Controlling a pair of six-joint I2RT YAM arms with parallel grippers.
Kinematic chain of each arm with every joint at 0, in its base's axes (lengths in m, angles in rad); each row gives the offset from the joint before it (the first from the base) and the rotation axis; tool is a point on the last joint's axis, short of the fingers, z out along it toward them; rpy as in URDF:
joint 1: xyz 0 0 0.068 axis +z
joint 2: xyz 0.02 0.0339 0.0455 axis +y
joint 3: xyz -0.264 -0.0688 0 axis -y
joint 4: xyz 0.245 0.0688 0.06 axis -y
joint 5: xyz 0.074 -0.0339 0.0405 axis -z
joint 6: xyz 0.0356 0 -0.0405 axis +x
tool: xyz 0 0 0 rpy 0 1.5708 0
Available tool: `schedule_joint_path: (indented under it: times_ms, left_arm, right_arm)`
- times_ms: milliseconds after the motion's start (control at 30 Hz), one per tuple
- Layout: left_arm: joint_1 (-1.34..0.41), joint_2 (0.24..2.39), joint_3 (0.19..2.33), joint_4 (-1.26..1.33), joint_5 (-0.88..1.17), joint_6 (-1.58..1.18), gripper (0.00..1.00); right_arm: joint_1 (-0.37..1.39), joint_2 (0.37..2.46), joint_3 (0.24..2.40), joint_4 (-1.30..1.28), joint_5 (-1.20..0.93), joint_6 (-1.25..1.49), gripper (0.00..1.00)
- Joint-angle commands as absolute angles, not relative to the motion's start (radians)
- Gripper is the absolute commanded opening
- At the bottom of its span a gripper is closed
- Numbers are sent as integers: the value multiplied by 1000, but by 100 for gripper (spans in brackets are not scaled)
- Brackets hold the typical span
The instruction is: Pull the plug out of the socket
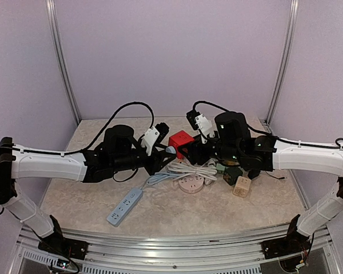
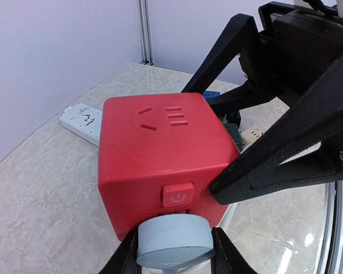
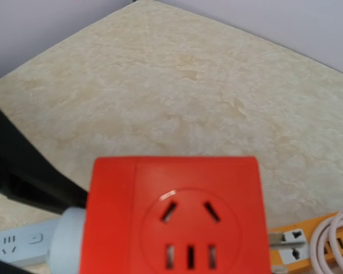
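Observation:
A red cube socket (image 1: 181,141) is held up off the table between the two arms. It fills the left wrist view (image 2: 154,154) and the right wrist view (image 3: 177,217). A round grey-blue plug (image 2: 174,242) sits against the cube's face just below the power button, and its prongs are hidden. My left gripper (image 2: 174,257) is shut on the plug, one finger on each side. My right gripper (image 1: 198,149) is shut on the cube, and its black fingers (image 2: 274,148) press the cube's side. Its fingers are hidden in its own wrist view.
A pale blue power strip (image 1: 126,206) lies on the marble table at front left. A coiled white cable (image 1: 190,170) and a round socket (image 1: 190,184) lie under the cube. A green cube (image 1: 232,174) and a beige cube (image 1: 242,186) stand to the right. An orange strip (image 3: 308,245) lies nearby.

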State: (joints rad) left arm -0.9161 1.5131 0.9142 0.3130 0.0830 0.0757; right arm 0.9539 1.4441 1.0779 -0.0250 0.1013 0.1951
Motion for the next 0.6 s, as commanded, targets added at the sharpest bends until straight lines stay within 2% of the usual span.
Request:
schedule_joint_path:
  times_ms: [0,567]
  left_arm:
    - [-909,1489,901,325,191,74,8]
    - [-995,1549,911,404,-59,55,5]
  right_arm:
    - [959,1413,1092,90,-14,163,0]
    - [1002,1478,1167,-52,455,325,0]
